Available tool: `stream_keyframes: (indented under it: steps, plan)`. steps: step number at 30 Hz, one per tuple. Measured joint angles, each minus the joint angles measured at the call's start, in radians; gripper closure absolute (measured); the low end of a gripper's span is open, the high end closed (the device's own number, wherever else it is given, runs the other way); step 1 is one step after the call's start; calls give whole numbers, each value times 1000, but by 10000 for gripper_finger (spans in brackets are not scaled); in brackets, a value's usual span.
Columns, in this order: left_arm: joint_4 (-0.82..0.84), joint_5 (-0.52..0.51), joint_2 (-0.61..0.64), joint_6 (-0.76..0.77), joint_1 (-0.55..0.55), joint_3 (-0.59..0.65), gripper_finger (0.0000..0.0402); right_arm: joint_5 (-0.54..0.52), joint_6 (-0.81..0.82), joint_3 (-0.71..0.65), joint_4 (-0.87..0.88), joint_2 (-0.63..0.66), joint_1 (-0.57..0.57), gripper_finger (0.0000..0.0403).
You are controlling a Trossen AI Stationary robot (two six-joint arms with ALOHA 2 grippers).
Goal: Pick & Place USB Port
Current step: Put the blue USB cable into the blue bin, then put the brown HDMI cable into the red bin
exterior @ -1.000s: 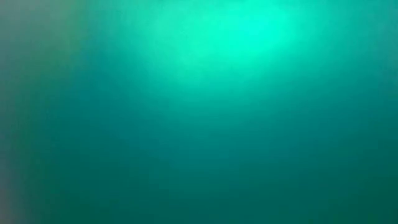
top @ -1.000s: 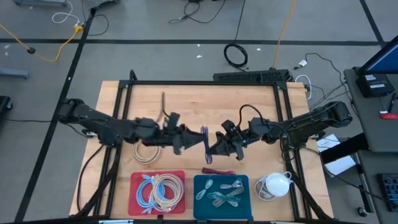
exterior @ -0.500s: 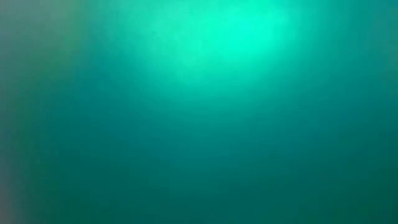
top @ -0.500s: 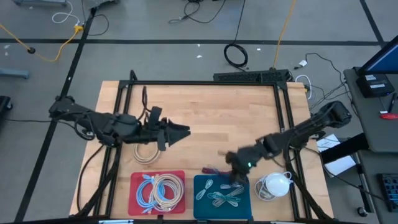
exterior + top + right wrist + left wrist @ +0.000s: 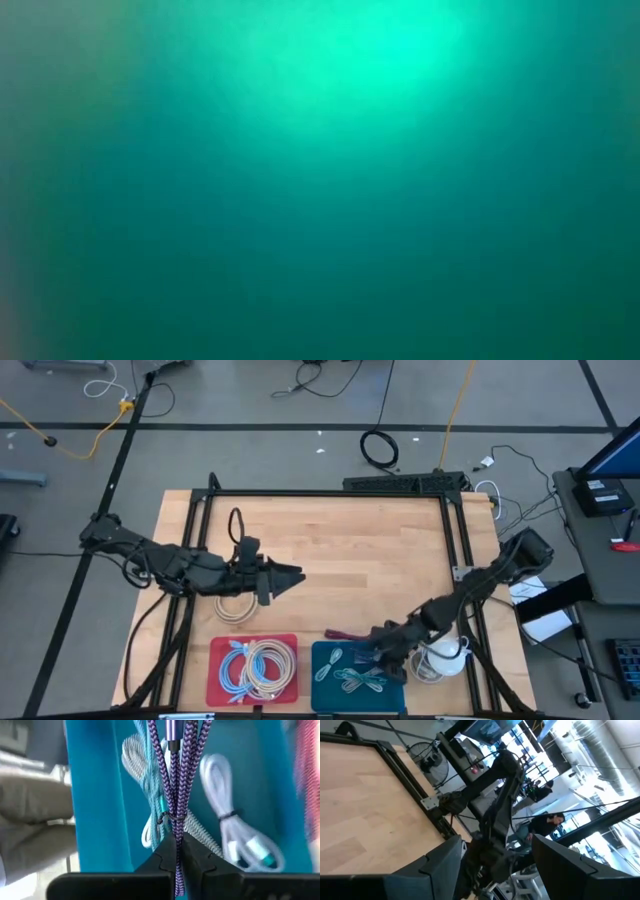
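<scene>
Wooden worktop (image 5: 340, 550) lies bare at centre now: your right gripper (image 5: 176, 851) has swung from mid-table to over the teal bin (image 5: 326, 660), jaws pinched tight on the purple braided cable (image 5: 175, 775) (release looks next). Your left gripper (image 5: 290, 573) has drawn back, jaws apart and empty.

High cam: straight down, far, whole table (image 5: 330, 540) in frame. Low cam: only a blank teal-green glow, nothing resolvable. Left wrist cam: faces 3 o'clock across the table top into the room. Right wrist cam: very close, pointing down into the teal bin (image 5: 100, 795), which sits at 6 o'clock in the high view; both share it.
</scene>
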State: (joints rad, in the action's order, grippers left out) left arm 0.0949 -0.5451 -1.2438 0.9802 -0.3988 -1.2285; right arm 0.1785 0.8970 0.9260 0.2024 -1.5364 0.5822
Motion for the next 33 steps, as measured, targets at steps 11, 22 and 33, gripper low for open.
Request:
stream_keyframes:
  steps: [11, 22, 33]
  plan:
    - [9, -15, 0, 23, 0, 0, 156, 0, -99, 1, -24, -38, 20, 335]
    - [9, -17, 0, 32, 0, 0, 156, -43, -167, 44, -61, 124, -42, 218]
    - [248, 59, 0, 138, 47, 0, 156, -245, -537, 217, 221, 101, -227, 235]
